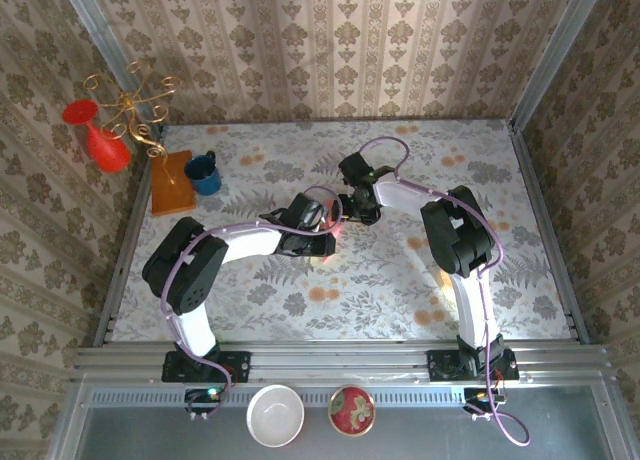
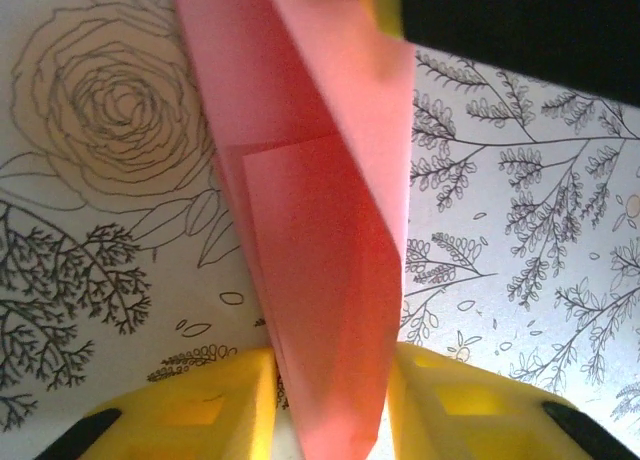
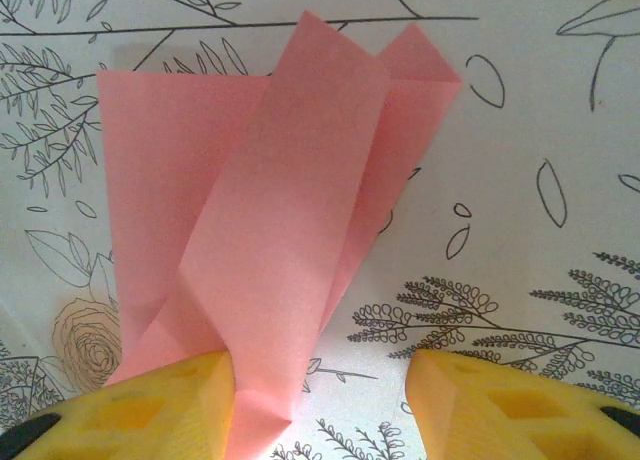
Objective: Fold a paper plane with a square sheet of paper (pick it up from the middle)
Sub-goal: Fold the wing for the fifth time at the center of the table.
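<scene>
the salmon-pink paper lies mid-desk where the two arms meet. it is thin and matte, folded into long overlapping flaps with sharp creases that narrow toward the right gripper. that gripper's yellow fingers, blocky with square recesses, are spread wide: the paper's narrow end sits against one finger and well clear of the other. in the left wrist view a flap rises as a slanted ridge, a deeper red lower down, and runs into the gap of the left gripper. its yellow fingers flank the paper on both sides; whether they pinch it i cannot tell. the desk wears a pale cloth printed with line-drawn roses and ferns.
</scene>
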Controlling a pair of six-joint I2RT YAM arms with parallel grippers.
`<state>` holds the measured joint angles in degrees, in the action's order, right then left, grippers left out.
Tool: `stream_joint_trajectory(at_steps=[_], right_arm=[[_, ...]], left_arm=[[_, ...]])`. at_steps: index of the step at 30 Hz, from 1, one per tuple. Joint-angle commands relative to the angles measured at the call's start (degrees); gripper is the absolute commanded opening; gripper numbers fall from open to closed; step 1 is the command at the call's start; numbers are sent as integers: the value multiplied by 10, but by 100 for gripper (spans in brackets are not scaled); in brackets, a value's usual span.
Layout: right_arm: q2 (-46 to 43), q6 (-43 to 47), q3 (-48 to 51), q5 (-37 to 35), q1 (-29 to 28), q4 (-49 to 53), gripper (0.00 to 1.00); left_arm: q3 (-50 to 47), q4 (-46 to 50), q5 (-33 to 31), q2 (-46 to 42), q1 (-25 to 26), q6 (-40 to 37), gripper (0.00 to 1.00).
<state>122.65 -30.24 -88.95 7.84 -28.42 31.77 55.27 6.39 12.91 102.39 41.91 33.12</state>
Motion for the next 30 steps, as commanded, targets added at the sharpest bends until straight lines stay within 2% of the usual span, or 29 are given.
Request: stream_joint_trajectory(at_steps=[1,7,13,23,30], right_arm=[[46,-5,20,-17,2,52,54],[30,-2,33,9,14,36,54],[27,3,38,43,21,22,55],[10,26,47,77,33,4,58],[27,30,44,27,33,35,52]], left_arm=[[-13,1,13,14,-3,-4,30],[-46,-58,80,7,-33,16,23],[-51,-72,126,21,-53,26,19],[-44,-41,128,39,-61,26,16],[-35,-24,128,51,-63,27,15]])
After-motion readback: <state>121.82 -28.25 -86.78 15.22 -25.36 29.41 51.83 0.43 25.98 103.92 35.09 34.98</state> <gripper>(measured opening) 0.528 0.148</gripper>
